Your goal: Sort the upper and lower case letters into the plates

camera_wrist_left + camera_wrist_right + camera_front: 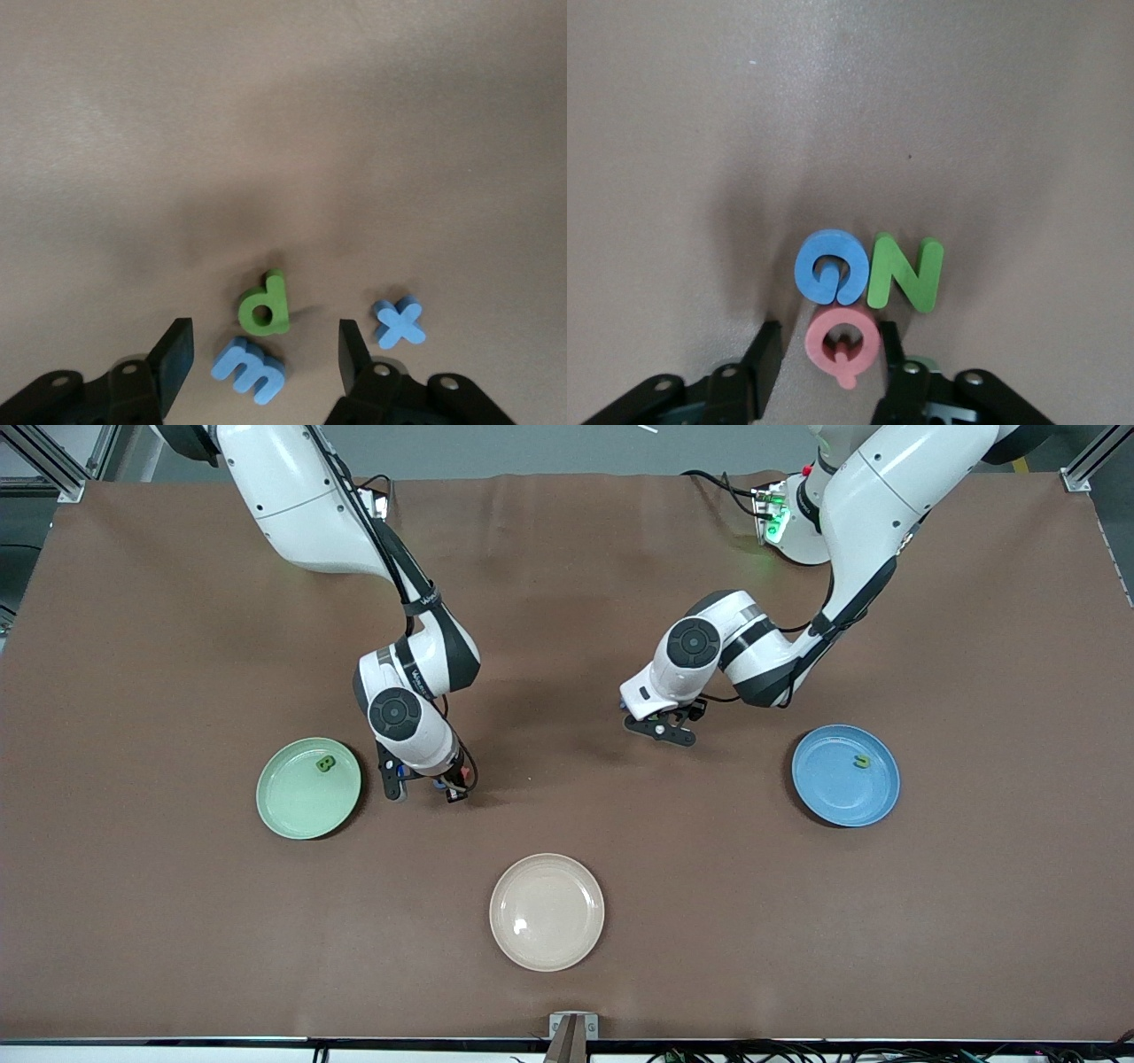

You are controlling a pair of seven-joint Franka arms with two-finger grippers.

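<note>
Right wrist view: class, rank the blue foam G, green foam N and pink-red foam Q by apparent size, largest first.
1. green foam N
2. blue foam G and pink-red foam Q: these look about alike, and the Q lies nearer the camera, so I won't rank them.

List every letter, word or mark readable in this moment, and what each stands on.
"d": green letter on the cloth.
"m": blue letter, between the left tool's fingers.
"x": blue letter.
"G": blue letter.
"N": green letter.
"Q": pink letter, between the right tool's fingers.
"B": green letter on the green plate.
Letter on the blue plate: unreadable.
Right arm's strap print: too small.
</note>
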